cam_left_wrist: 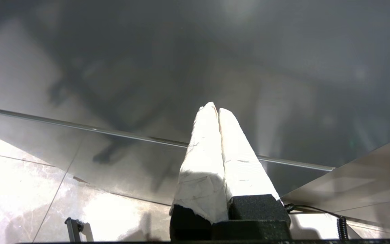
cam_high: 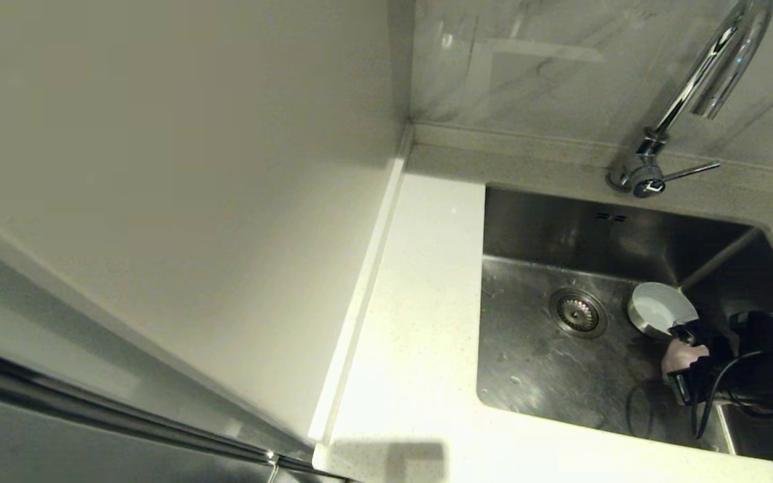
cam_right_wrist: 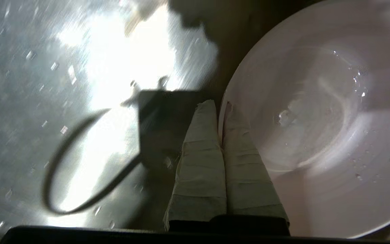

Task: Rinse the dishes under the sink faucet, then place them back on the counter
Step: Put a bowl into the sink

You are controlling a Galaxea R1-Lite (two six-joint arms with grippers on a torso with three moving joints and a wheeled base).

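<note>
In the sink [cam_high: 534, 376], my right gripper [cam_high: 690, 354] is shut on the rim of the small pale pink bowl [cam_high: 672, 359], near the basin's right side. The right wrist view shows the taped fingers [cam_right_wrist: 200, 149] pinching the rim, one inside and one outside the wet pink bowl [cam_right_wrist: 317, 118], with the right gripper [cam_right_wrist: 219, 105] tilted over the steel floor. A pale blue-grey bowl [cam_high: 658, 307] rests in the basin just behind it. The sink faucet [cam_high: 708, 74] arches over the back edge. My left gripper [cam_left_wrist: 217, 109] is shut on nothing, away from the sink.
The round drain strainer [cam_high: 578, 312] lies mid-basin, left of the bowls. The faucet's thin lever [cam_high: 690, 172] points right. White speckled counter [cam_high: 420, 302] runs along the sink's left and front, bounded by a raised edge strip [cam_high: 359, 295] and a tall pale panel.
</note>
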